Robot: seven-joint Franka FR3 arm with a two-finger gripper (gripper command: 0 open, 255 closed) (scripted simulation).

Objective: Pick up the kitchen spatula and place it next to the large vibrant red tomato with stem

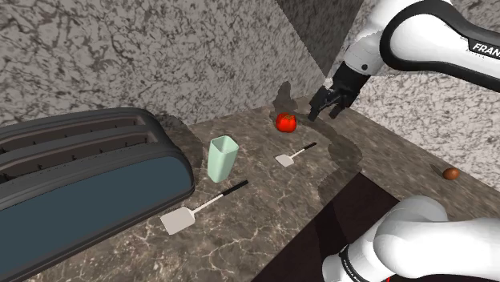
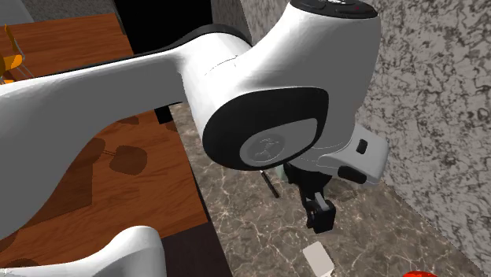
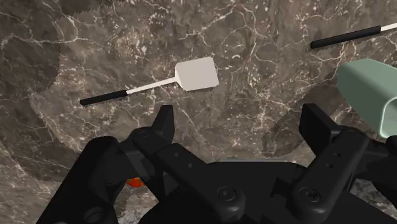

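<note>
Two white-headed spatulas with black handles lie on the dark marble counter (image 1: 264,200). The smaller spatula (image 1: 294,154) (image 3: 197,74) (image 2: 317,258) rests close to the red tomato (image 1: 286,122) (image 2: 417,273). The larger spatula (image 1: 200,208) lies nearer the front, and its handle (image 3: 353,36) shows in the wrist view. My gripper (image 1: 328,102) (image 2: 319,212) (image 3: 242,127) hangs open above the counter beside the tomato, with nothing between its fingers. In the wrist view the smaller spatula lies just beyond the fingertips, and a sliver of the tomato (image 3: 133,182) peeks out behind the hand.
A pale green cup (image 1: 223,156) (image 3: 372,95) stands upright between the two spatulas. A large dark toaster (image 1: 88,164) takes up the shoulder view's left. A small brown object (image 1: 451,173) lies at the right. Marble walls back the counter.
</note>
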